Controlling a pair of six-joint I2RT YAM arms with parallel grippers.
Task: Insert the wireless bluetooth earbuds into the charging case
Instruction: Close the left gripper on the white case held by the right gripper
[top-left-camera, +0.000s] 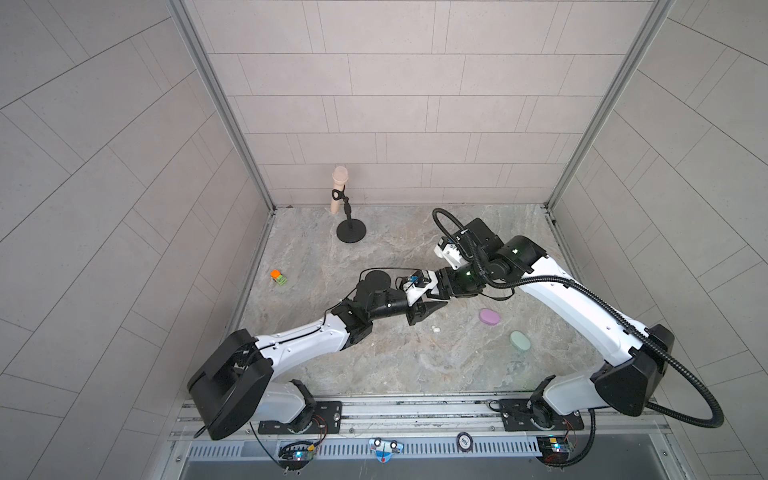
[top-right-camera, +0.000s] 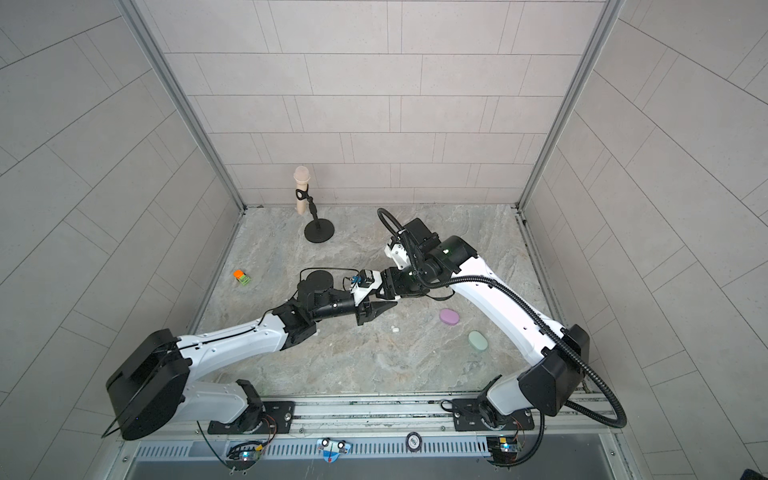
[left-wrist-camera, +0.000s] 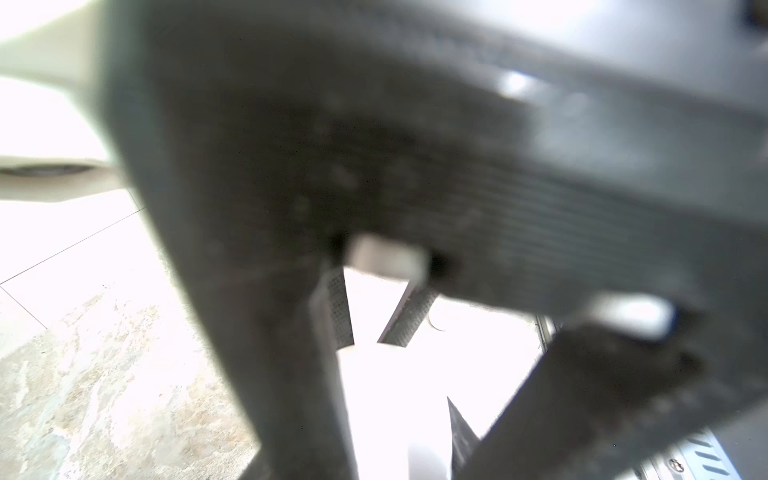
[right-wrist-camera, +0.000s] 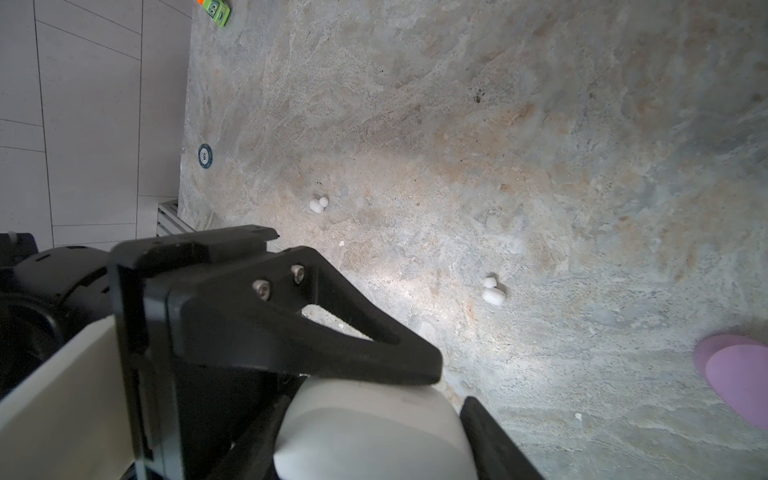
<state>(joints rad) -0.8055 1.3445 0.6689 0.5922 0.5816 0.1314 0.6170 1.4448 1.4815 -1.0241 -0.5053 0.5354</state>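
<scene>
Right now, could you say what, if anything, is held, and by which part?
The right tool grips the white charging case by its rounded body; the left tool: unclear.

- Left wrist view: blurred dark gripper parts fill most of it. The gap between them is washed out white, and nothing there can be told.
- lilac case: cut off by the edge in the right wrist view.
- white case, near the lilac case: cut off by the edge, its top under a finger of the left gripper; hidden in both top views.
- white earbud, near the lilac case: too small to tell one bud from two.
</scene>
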